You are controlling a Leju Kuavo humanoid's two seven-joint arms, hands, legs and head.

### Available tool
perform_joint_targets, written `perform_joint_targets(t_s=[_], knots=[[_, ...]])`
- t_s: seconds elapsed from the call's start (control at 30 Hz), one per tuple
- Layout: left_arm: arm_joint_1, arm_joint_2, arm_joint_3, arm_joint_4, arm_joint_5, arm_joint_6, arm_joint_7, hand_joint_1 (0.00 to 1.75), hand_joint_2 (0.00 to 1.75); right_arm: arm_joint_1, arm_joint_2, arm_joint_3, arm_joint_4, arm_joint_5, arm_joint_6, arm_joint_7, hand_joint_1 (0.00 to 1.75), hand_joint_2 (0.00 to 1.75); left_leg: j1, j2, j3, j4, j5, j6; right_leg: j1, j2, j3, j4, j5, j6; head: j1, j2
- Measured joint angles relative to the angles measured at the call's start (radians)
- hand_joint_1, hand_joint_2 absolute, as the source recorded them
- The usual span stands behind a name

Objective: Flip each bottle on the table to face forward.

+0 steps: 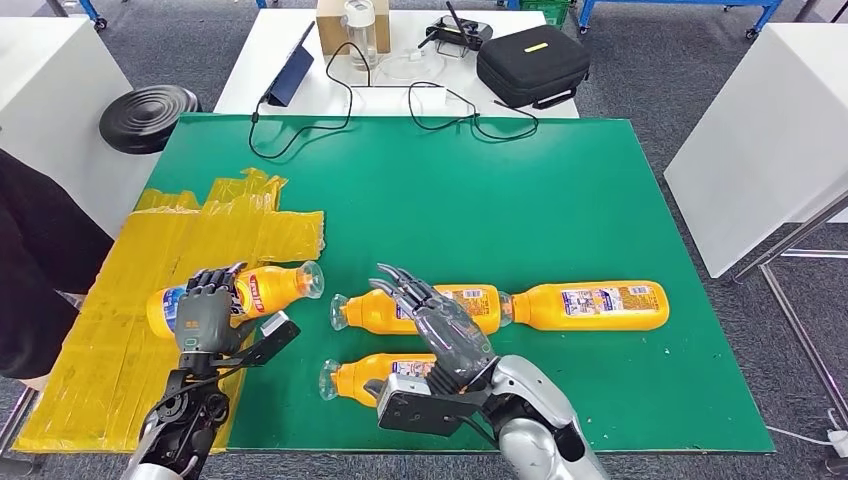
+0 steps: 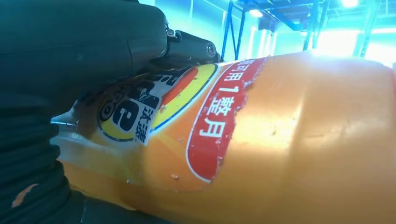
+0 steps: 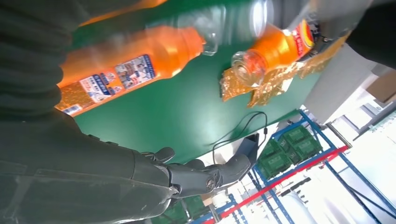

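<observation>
From the head view, you see the left hand (image 1: 207, 312) wrapped around an orange bottle (image 1: 262, 290) lying at the edge of the yellow sheet (image 1: 100, 330). The right hand (image 1: 440, 325) hovers with fingers spread, holding nothing, over the middle bottle (image 1: 375, 312). Bare green mat (image 1: 480, 200) stretches behind them. From the left wrist, the held bottle's (image 2: 280, 140) label sits right by the thumb (image 2: 191, 46). From the right wrist, fingers (image 3: 210, 175) float apart from a bottle (image 3: 130, 65).

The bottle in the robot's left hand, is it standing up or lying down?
Lying down. The bottle rests on its side on the yellow sheet, neck pointing right, with the left hand wrapped over its label.
</observation>
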Motion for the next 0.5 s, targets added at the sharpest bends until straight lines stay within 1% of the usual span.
perform_joint_targets(t_s=[0.07, 0.2, 0.33, 0.5], knots=[[-0.014, 0.009, 0.000, 0.028, 0.021, 0.000, -0.005, 1.75, 1.75, 0.005, -0.012, -0.002, 0.004, 0.004, -0.002, -0.010, 0.00, 1.75, 0.000, 0.000, 0.000, 0.000, 0.000, 0.000, 0.000, 0.000, 0.001, 0.000, 0.000, 0.000, 0.000, 0.000], [-0.043, 0.027, 0.019, 0.076, 0.053, 0.000, -0.025, 0.00, 0.00, 0.017, -0.042, -0.002, 0.036, 0.013, -0.010, -0.036, 0.00, 1.75, 0.000, 0.000, 0.002, 0.000, 0.000, 0.000, 0.000, 0.000, 0.003, 0.000, 0.000, 0.000, 0.000, 0.000], [-0.045, 0.034, 0.081, 0.091, 0.032, 0.000, -0.032, 0.00, 0.00, 0.027, -0.067, -0.002, 0.078, 0.039, -0.020, -0.034, 0.00, 1.75, 0.000, 0.001, 0.003, 0.000, 0.000, 0.000, 0.000, 0.001, 0.002, 0.000, 0.000, 0.000, 0.000, 0.000], [-0.040, 0.034, 0.136, 0.092, 0.018, 0.000, -0.047, 0.00, 0.00, 0.024, -0.086, -0.001, 0.126, 0.083, -0.014, 0.007, 0.00, 1.75, 0.000, -0.001, 0.002, 0.000, 0.000, -0.001, 0.000, 0.000, 0.002, 0.000, 0.000, 0.000, 0.000, 0.000]])
